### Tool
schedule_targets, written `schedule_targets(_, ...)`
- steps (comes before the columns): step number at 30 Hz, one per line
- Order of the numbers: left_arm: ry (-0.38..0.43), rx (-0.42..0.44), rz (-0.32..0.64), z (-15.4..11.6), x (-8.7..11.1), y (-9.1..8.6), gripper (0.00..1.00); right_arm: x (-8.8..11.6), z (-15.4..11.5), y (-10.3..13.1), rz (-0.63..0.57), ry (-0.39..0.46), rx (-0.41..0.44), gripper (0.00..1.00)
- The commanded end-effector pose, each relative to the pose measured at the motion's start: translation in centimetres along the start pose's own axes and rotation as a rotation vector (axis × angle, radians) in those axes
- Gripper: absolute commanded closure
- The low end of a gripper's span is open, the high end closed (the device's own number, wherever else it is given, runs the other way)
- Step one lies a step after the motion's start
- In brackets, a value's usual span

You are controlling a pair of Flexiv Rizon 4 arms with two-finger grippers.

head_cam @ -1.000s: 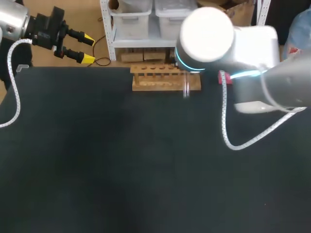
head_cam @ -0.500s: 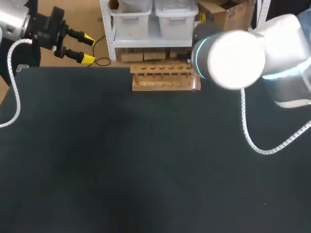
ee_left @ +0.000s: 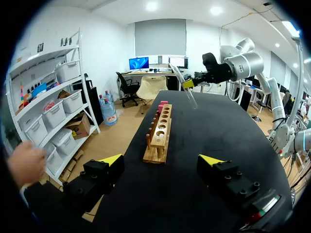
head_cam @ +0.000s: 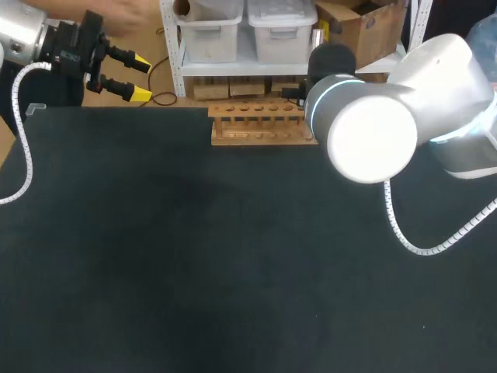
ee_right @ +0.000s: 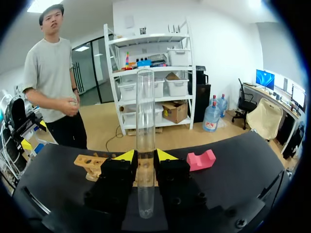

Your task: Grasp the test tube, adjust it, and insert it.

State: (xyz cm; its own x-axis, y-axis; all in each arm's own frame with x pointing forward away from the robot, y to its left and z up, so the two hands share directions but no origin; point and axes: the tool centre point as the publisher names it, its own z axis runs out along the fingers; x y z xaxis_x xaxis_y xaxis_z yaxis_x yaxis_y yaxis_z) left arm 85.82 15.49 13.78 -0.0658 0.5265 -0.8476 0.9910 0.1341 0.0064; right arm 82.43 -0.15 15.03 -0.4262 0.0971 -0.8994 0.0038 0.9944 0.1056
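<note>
A clear glass test tube stands upright between the yellow-tipped fingers of my right gripper, which is shut on its lower part. In the left wrist view the test tube hangs tilted in that right gripper, above the table beyond the far end of the wooden rack. The rack lies along the table's far edge, its holes showing no tube. My right arm covers its own gripper and the tube in the head view. My left gripper is open off the table's far left corner.
A pink block lies on the black table past the rack's end, beside my right gripper. My left gripper looks along the rack from its other end.
My right arm swung right and turned, carrying the tube from in front of the rack's right end up and back, out of the head view. The left arm stayed put.
</note>
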Motion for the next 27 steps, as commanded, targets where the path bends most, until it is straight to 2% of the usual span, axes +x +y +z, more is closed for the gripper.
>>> schedule_targets(1, -0.001, -0.007, 0.002, 0.03, 0.04, -0.27, 0.0, 0.1, -0.21, -0.4, 0.0, -0.069, -0.009, 1.0)
schedule_targets(8, -0.001, -0.007, 0.002, 0.03, 0.04, -0.27, 0.0, -0.17, -0.38, -0.92, -0.013, -0.073, -0.042, 1.0)
schedule_targets(27, -0.001, -0.007, 0.002, 0.03, 0.04, -0.27, 0.0, -0.17, -0.38, -0.92, -0.013, -0.073, -0.042, 1.0)
